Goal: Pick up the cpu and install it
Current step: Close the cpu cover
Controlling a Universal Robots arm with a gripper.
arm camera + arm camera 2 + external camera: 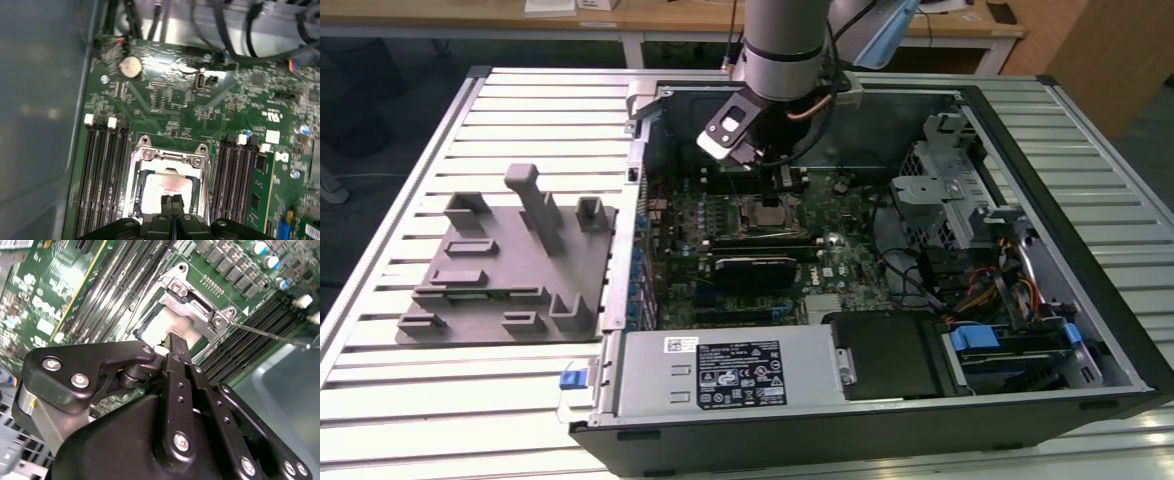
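- A ribbed metal table (400,400) of long pale slats is spreading across most of the exterior view, reaching its near edge.
- Soft light from above is glancing off the slats, leaving them bright and silvery.
- Light wooden desks (680,18) are standing behind the table along its far side, with a white leg (631,48) reaching down beneath them.
- A wood-coloured panel (1107,55) is rising at the far corner on the exterior view's right.
- Dark floor (374,110) is showing beyond the table's edge on the exterior view's left, lying in shadow under the desks.
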